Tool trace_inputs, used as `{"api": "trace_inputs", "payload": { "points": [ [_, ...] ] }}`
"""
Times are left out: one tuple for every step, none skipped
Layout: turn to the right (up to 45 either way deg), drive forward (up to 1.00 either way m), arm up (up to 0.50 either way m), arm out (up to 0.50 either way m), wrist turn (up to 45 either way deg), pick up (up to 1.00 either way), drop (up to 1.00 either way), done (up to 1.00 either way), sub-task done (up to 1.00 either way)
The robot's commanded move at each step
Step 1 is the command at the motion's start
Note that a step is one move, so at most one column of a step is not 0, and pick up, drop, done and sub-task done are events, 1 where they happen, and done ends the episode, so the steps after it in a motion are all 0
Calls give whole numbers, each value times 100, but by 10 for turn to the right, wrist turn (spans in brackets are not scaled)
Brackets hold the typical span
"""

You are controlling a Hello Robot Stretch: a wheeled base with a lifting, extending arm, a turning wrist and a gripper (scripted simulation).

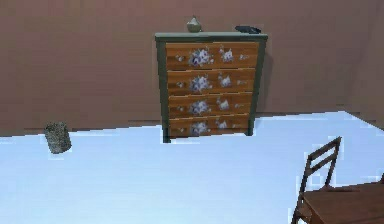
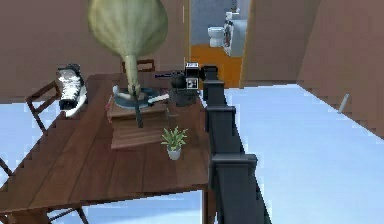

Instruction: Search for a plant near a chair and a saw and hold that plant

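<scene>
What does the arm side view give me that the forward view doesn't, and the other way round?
Arm side view: a small potted plant on the table, a horn gramophone, the arm and gripper. Forward view: a dresser and a small bin. Both: brown walls, pale floor, and a wooden chair, likely the same one.

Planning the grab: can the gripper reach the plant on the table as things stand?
Probably yes. The plant stands alone on bare table just beside the arm. The gripper sits farther out by the gramophone, so the arm likely must pull back.
</scene>
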Motion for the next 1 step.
{"api": "trace_inputs", "payload": {
  "points": [
    [0,0,-30,0,0,0,0,0,0]
  ]
}}
